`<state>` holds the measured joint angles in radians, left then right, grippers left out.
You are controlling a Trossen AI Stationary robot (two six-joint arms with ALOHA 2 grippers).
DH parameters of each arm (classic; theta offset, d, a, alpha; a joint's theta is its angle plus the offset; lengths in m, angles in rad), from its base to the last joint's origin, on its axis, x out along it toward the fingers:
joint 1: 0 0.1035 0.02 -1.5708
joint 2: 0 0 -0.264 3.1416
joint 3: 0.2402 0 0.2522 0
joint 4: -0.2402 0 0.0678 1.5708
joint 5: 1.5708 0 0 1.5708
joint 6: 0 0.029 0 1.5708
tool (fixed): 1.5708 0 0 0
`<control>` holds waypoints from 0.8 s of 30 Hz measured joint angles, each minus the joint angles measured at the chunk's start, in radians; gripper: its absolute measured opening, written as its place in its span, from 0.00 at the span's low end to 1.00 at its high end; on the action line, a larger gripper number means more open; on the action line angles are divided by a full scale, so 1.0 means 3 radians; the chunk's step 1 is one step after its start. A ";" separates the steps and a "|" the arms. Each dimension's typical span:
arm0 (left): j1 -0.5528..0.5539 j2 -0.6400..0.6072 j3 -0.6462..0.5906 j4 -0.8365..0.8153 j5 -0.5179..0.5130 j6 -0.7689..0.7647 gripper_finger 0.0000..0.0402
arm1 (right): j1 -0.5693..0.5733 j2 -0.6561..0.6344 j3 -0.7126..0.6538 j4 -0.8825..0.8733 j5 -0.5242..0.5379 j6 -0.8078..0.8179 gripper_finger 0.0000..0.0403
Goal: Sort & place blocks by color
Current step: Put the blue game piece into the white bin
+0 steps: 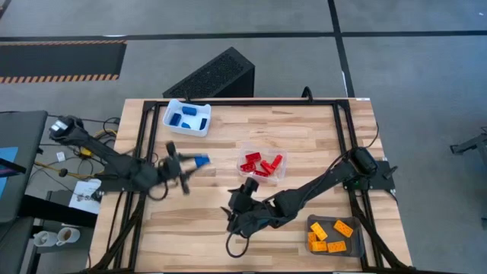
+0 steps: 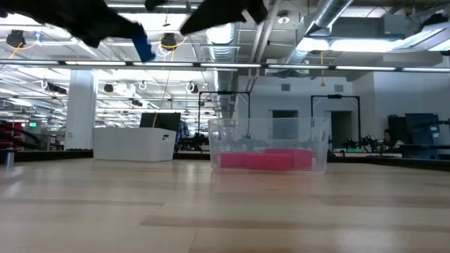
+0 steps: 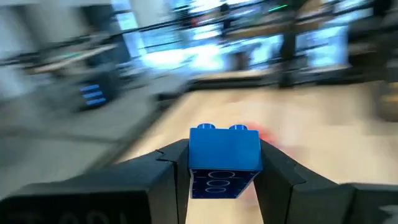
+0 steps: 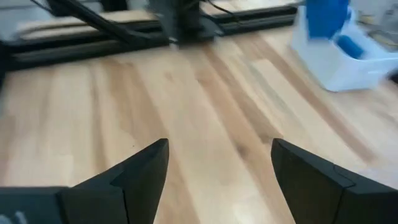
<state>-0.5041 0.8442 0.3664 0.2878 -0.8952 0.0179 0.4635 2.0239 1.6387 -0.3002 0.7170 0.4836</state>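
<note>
A blue block [image 1: 202, 160] [image 3: 224, 155] hangs in the air left of the table's middle, with my left gripper [image 1: 192, 161] shut on it; it also shows high up in the low view [image 2: 144, 43]. My right gripper [image 1: 233, 217] [image 4: 217, 165] stands open and empty above bare wood near the table's front middle, pointing toward the far left. Blue blocks lie in the white tray [image 1: 186, 118], red blocks in the clear tray [image 1: 261, 164] [image 2: 267, 151], orange blocks in the grey tray [image 1: 332, 234]. My left gripper pinches the blue block between its two fingers [image 3: 168, 174], one on each of two opposite side faces [image 3: 194, 158]. The fingers come about level from the table's left side. The block is lifted clear of the table, its studs [image 3: 214, 127] upward.
A black slanted box [image 1: 213, 76] stands beyond the far edge. Black frame rails [image 1: 342, 129] run along the table's sides. Bare wood lies between the trays and along the front left of the table [image 1: 175, 228].
</note>
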 joint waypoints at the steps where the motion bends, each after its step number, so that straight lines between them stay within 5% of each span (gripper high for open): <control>1: 0.0156 -0.0096 0.0000 -0.0135 -0.0089 0.0029 0.25 | 0.0008 0.0002 -0.0003 -0.0068 0.0061 0.0041 0.75; 5: 0.0994 -0.0340 0.0000 -0.0530 -0.0080 0.0098 0.25 | 0.0023 0.0031 -0.0005 -0.0068 0.0107 0.0058 0.75; 15: 0.3328 -0.0103 0.0000 -0.0436 0.1758 -0.0197 0.25 | 0.0042 0.0032 -0.0005 0.0006 0.0136 0.0056 0.75; 21: 0.4004 0.0252 0.0000 -0.0094 0.2499 -0.0732 0.30 | 0.0044 0.0033 -0.0005 0.0016 0.0135 0.0054 0.75; 24: 0.4113 0.0429 0.0000 -0.0073 0.2547 -0.0872 0.37 | 0.0040 0.0032 -0.0005 0.0048 0.0136 0.0052 0.75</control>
<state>0.7298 0.9729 0.3664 0.2659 -0.1312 -0.2439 0.4756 2.0336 1.6371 -0.2858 0.7578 0.4992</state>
